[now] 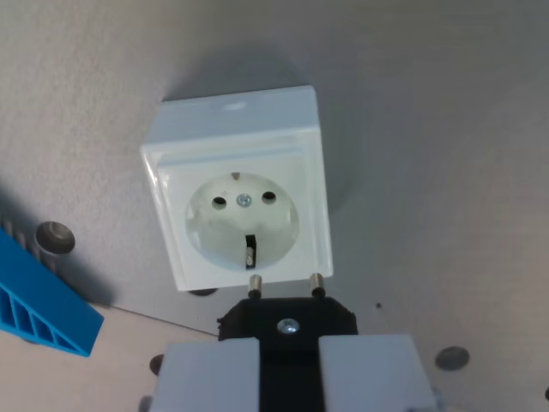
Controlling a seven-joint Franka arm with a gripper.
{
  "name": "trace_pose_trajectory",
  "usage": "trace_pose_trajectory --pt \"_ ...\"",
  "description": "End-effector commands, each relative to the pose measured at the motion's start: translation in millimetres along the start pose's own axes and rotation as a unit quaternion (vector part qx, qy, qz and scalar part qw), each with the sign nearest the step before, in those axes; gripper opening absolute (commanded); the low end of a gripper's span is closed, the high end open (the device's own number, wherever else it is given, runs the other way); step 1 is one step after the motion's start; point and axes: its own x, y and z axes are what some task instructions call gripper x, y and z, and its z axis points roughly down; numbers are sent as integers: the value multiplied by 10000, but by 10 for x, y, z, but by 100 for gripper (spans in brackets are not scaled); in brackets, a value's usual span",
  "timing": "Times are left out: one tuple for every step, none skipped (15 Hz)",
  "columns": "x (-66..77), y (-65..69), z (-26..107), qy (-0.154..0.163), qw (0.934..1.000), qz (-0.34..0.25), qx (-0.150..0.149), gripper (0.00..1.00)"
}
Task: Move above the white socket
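Note:
A white square socket (pixel 238 198) sits on the grey table in the middle of the wrist view, its round recess with two pin holes and a centre screw facing the camera. Just below it a black plug (pixel 287 321) with two metal pins points up toward the socket's lower edge. My gripper (pixel 289 371) is shut on the plug, its two white fingers (pixel 208 375) pressing the plug body from both sides at the bottom of the picture. The pin tips lie just short of the socket's front face.
A blue plastic ribbed part (pixel 39 296) lies at the lower left of the wrist view. Round holes are in the table, one at the left and one at the lower right (pixel 451 358). A seam in the table runs under the plug.

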Motion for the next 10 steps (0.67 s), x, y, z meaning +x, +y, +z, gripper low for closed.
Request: trace_pose_trajectory --pt "-40 -57 109 565 9975 -410 -98 0" --pt "-40 -71 130 557 9976 -410 -97 0" --pt "-40 -84 150 557 9976 -411 -97 0" --pt "-39 -95 169 559 9976 -405 -98 0" --pt "-39 -105 186 556 9976 -394 -98 0" --pt "-40 -113 201 560 9976 -384 -99 0" --pt "-40 -121 214 565 9977 -372 -101 0" --pt "-42 -127 224 562 9977 -361 -101 0" --pt "-43 -134 233 558 9978 -348 -101 0" --pt "-45 -139 239 566 9978 -342 -103 0"
